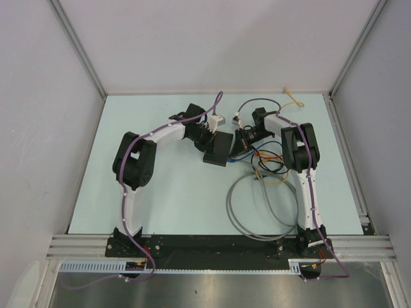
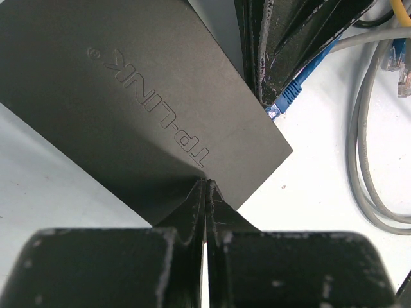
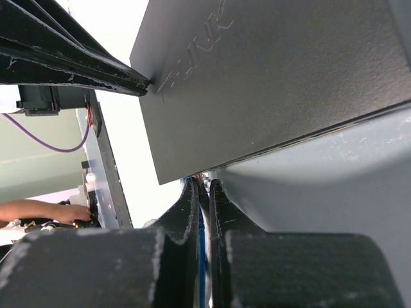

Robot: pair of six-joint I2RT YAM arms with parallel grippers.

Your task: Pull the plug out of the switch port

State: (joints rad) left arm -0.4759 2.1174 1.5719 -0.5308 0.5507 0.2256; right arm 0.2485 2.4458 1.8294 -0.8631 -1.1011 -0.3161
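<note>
The switch [image 1: 217, 149] is a flat matte-black box lying mid-table; its lid with raised lettering fills the left wrist view [image 2: 128, 96] and the right wrist view [image 3: 276, 83]. My left gripper [image 1: 209, 138] is shut, and its joined tips [image 2: 207, 184] press down on the lid near one corner. My right gripper [image 1: 243, 142] stands at the switch's right edge, shut on the blue plug [image 2: 286, 97] and its blue cable [image 3: 203, 256]. The plug's clear tip sits right at the switch's edge. I cannot tell whether it is seated in the port.
A grey cable loop [image 1: 257, 208] lies right of centre, and it also shows in the left wrist view [image 2: 363, 167]. Tangled black, blue and orange cables [image 1: 270, 163] lie by the right arm. A yellow cable [image 1: 294, 97] lies at the back. Loose clear plugs [image 2: 401, 70] lie beside the grey cable.
</note>
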